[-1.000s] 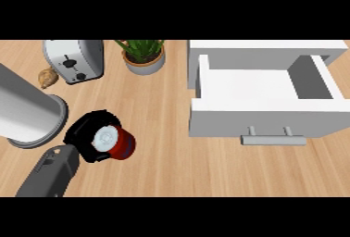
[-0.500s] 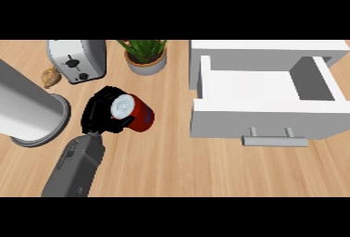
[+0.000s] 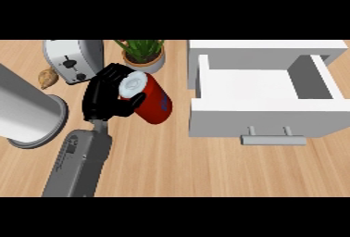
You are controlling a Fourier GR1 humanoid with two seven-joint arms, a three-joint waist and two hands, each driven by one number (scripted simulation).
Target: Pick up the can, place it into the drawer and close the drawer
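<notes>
While the left hand [image 3: 106, 97] curls round the red can [image 3: 152, 99], hiding its left side, the drawer [image 3: 263, 88] stands open.

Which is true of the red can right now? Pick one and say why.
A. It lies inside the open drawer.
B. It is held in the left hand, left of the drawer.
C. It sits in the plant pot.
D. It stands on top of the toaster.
B: the left hand curls round the red can, which is left of the open drawer.
</notes>
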